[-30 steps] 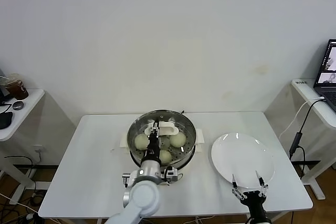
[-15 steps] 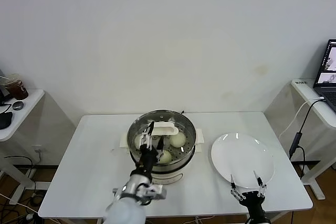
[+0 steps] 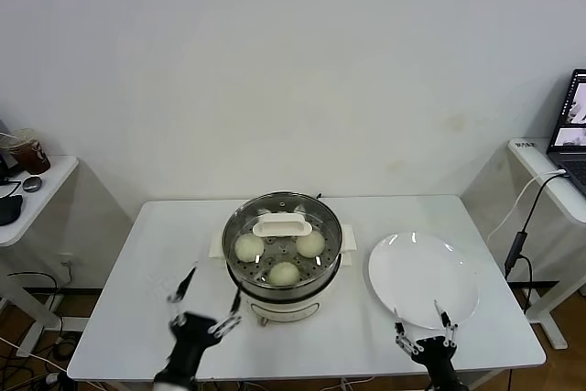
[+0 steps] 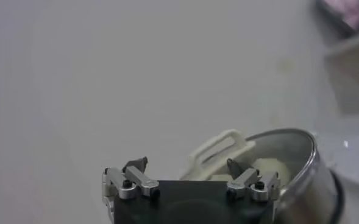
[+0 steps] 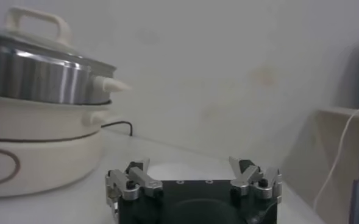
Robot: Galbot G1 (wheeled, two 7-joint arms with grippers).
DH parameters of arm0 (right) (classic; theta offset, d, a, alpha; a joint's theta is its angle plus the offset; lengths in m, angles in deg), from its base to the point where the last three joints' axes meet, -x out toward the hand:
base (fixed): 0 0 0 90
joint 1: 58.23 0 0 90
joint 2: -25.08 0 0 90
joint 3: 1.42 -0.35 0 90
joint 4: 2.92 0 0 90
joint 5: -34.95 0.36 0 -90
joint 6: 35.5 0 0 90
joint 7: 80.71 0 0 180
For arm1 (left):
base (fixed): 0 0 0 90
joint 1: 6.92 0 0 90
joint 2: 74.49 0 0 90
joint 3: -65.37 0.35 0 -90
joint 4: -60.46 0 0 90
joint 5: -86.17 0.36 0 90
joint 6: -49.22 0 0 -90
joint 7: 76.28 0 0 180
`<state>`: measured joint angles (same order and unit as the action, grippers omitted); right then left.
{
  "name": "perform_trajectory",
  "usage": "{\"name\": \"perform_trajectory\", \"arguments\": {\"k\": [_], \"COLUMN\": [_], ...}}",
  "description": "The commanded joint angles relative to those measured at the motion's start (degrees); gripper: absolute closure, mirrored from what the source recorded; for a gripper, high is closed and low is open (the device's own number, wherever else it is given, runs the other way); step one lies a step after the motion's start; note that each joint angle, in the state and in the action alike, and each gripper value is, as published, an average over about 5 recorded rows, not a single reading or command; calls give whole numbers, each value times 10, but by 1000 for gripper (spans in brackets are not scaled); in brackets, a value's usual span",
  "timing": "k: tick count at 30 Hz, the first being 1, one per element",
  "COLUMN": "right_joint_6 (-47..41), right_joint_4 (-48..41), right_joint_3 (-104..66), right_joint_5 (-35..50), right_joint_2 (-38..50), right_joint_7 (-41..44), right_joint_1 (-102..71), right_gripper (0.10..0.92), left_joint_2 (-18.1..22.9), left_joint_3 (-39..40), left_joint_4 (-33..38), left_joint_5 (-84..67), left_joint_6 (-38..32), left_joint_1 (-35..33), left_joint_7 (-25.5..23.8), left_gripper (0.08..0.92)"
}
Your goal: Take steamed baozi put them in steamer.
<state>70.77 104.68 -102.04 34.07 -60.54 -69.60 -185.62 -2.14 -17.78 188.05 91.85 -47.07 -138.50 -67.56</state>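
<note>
Steamer (image 3: 282, 249): a shiny steel pot on a cream-white base, standing mid-table on the white table (image 3: 165, 244), a little toward the far side.
Glass lid (image 3: 282, 217): sits on top of the steamer, its cream handle (image 3: 281, 224) lying across the middle; the same handle shows over the pot's rim in the left wrist view (image 4: 219, 152).
Steamed baozi: three pale buns can be seen through the lid, all inside the pot on the perforated floor. One lies at the left (image 3: 248, 246), one at the right (image 3: 311, 243), one at the near side (image 3: 284, 273). A fourth I cannot make out under the handle.
Left gripper (image 3: 205, 298): hangs over the near left part of the table, just left of the steamer's base and apart from it, its fingers spread wide with nothing between them.
Right gripper (image 3: 421, 326): low at the near edge of the table, by the near rim of the plate, fingers apart and holding nothing.
Plate (image 3: 423, 279): flat, white and round, on the table to the right of the steamer, not touching it.
Side desks: one at far left with a cup (image 3: 27, 149), one at far right with a laptop (image 3: 572, 130).
</note>
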Motion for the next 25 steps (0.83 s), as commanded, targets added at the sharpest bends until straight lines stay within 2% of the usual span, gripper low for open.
{"name": "perform_trajectory", "arguments": {"k": [1, 4, 7, 14, 25], "right_joint_6": [-60, -58, -55, -53, -47], "right_joint_4": [69, 65, 61, 55, 49], "right_joint_3": [69, 75, 81, 87, 88], "right_joint_5": [63, 60, 64, 72, 71], "right_joint_2": [66, 61, 57, 52, 50], "right_joint_7": [-12, -19, -24, -24, -24], "right_joint_1": [-83, -86, -84, -80, -80], "right_gripper": [203, 203, 203, 203, 203], "left_joint_2": [29, 40, 49, 59, 56], "left_joint_3": [-103, -107, -110, -116, -115], "left_joint_4": [-60, -95, -108, -104, -97], "left_joint_5": [-210, -208, -207, -187, -164], "left_joint_6": [-181, -186, -162, -132, -126], "left_joint_1": [-170, -159, -148, -133, -139], "left_joint_7": [-3, -12, -4, -10, -17], "left_gripper": [177, 177, 177, 177, 177]}}
